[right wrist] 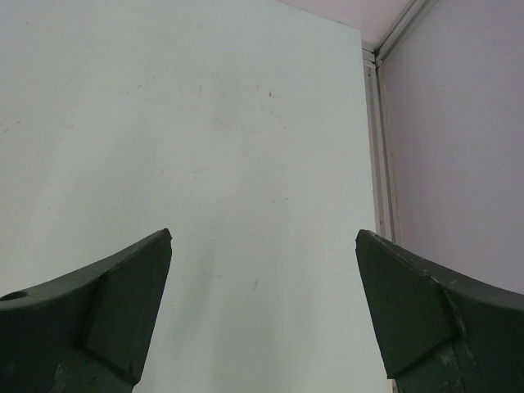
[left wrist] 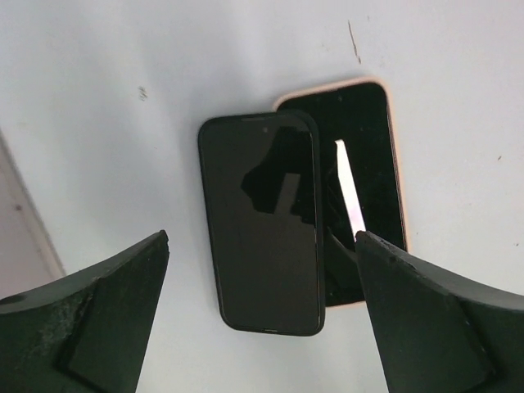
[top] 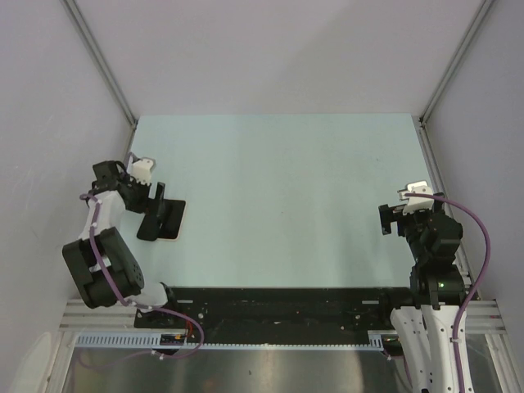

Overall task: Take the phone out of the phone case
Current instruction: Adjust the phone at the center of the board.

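Lying flat on the pale desk (top: 286, 180), the black phone (left wrist: 260, 205) is out of its case (left wrist: 372, 147) and sits screen up at the desk's left side, close to the left arm. The case lies just to its right – a dark shell with a pinkish rim, also flat on the desk. The two are not apart: the phone's right edge overlaps the case's left edge and seems to rest on top of it. The case reaches a little further away from the arm than the phone does, while the phone's near end comes closer to the claw. A narrow pale wedge shows on the dark inside of the case.

The left claw (left wrist: 262, 246) hangs above the pair with its jaws spread wide and nothing between them. One dark finger (left wrist: 106, 303) sits off the phone's left side, and the other is over the near right part of the case. From the wrist view I cannot tell whether that finger touches the case.

The right claw (right wrist: 264, 237) is well apart from all this, over at the right edge of the desk near the wall – its jaws are likewise wide, with only bare desk surface beneath them and nothing held.
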Robot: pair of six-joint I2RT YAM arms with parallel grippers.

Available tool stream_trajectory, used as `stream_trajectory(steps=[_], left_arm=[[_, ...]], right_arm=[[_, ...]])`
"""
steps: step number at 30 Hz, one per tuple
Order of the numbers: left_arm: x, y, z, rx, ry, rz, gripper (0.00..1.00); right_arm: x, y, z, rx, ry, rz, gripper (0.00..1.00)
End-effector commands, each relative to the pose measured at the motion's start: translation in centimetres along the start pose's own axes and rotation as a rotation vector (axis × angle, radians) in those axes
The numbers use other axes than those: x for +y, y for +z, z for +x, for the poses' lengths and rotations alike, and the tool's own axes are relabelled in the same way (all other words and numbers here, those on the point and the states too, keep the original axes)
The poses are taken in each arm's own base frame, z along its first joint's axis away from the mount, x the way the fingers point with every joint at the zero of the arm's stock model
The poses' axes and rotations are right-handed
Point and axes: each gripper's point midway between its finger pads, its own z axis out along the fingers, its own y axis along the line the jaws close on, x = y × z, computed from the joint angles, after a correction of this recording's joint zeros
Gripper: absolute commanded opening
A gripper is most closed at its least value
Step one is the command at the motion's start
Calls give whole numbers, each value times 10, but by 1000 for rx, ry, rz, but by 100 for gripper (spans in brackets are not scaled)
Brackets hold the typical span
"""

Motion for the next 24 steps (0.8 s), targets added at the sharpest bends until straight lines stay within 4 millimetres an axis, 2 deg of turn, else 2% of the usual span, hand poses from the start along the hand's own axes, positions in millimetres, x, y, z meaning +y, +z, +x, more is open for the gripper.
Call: stream_trajectory(steps=[1, 8, 15, 18, 24], left_arm=[[-13, 11, 11, 26, 12, 138, 100], [-5, 33, 30, 90, -28, 184, 100], [11, 34, 27, 85, -54, 161, 100], [11, 32, 24, 67, -58, 165, 100], [10, 40, 40, 119, -64, 174, 100]], right_arm=[[0, -1, -7, -28, -8, 0, 100], [-1, 0, -7, -27, -7, 3, 100], [0, 0, -7, -28, -7, 0, 100], [0, 0, -6, -27, -7, -2, 100], [0, -1, -7, -31, -7, 1, 100]])
